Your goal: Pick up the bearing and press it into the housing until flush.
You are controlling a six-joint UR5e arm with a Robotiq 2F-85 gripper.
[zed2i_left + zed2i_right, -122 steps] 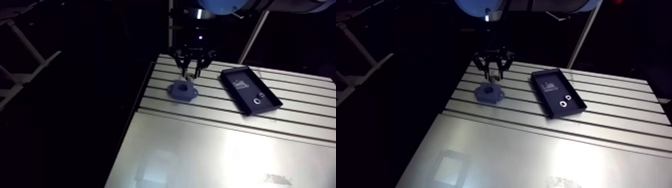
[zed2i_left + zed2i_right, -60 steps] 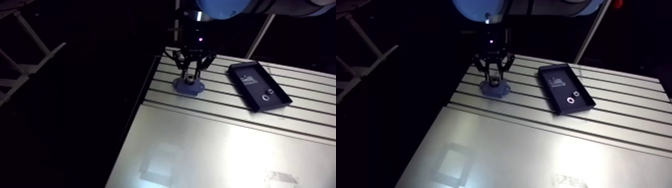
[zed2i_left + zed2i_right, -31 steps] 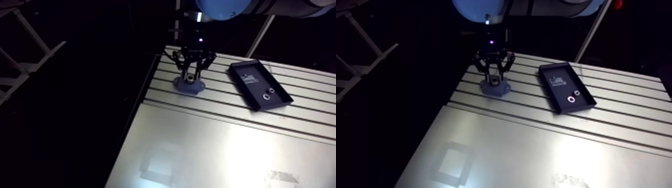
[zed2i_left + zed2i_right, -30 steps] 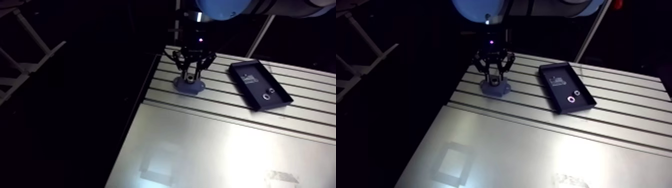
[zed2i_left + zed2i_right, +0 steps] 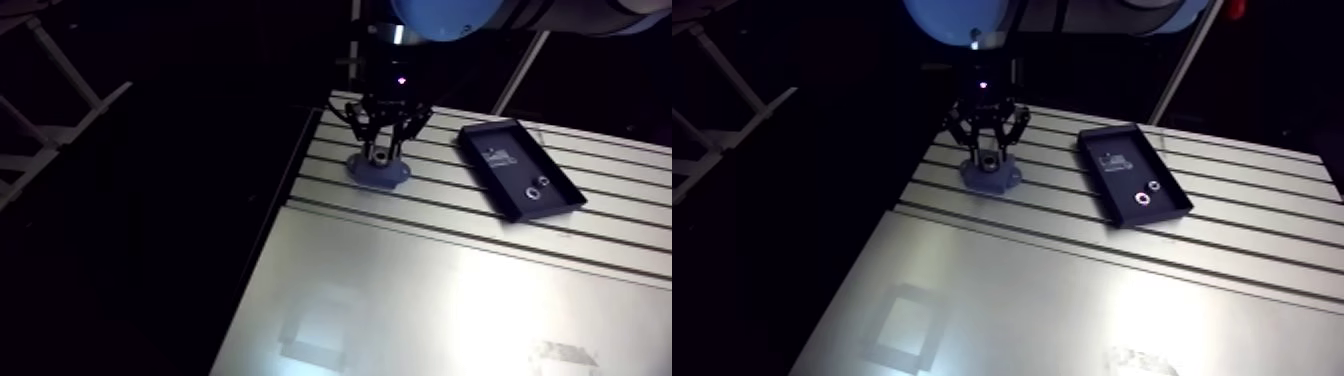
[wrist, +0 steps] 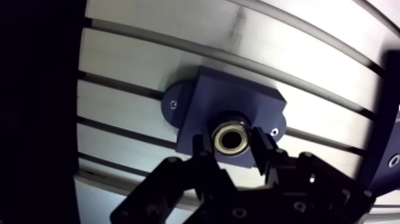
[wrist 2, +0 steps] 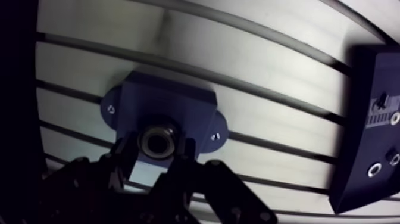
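Counting what lies on the bench point(image 5: 1072, 290): one metal bearing point(image 6: 231, 137), one dark blue housing point(image 6: 238, 98), one black tray point(image 5: 1124, 180). Counting inside the tray: two small rings point(image 5: 1139, 198), plus one pale label point(image 5: 1110, 160). Counting on the housing: two rounded ears, one screw head point(image 6: 172, 105) in each, one centre bore. Finding the housing flat across the bench's slots near one edge, with the tray well apart to the side. Seeing the arm come straight down from above, with the tool point(image 6: 232, 148) right over the housing and pointed squarely at the bench. Clamped on the bearing, with the two fingers point(image 6: 262, 154) parted and one pressed against each side of the ring. Finding the bearing at the mouth of the centre bore, axis upright, bright face turned up. Cannot tell whether seated flush or held just proud of the housing's top.
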